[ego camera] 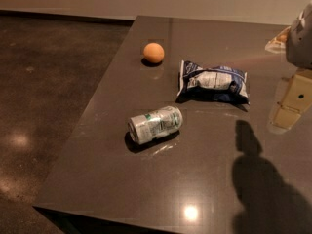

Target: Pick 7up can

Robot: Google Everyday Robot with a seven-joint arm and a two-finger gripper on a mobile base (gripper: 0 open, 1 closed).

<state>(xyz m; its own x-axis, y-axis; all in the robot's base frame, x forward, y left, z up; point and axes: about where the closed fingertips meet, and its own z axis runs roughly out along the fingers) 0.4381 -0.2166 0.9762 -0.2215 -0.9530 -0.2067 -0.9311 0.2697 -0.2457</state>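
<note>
We see the 7up can [155, 125] lying on its side on the table [97, 179], with an orange [153, 52] and a chip bag [213, 83] behind it. The gripper [291, 104] hangs at the right edge, well apart from the can; its jaws stand open.

Dim, warm light here, with one glare spot on the table [122, 189] at lower centre and a fainter one on the floor [44, 106] at left. Gripper [291, 104] at the right edge, pale-lit, big dark shadow lower right; 7up can [155, 124] shadows lower-left
</note>
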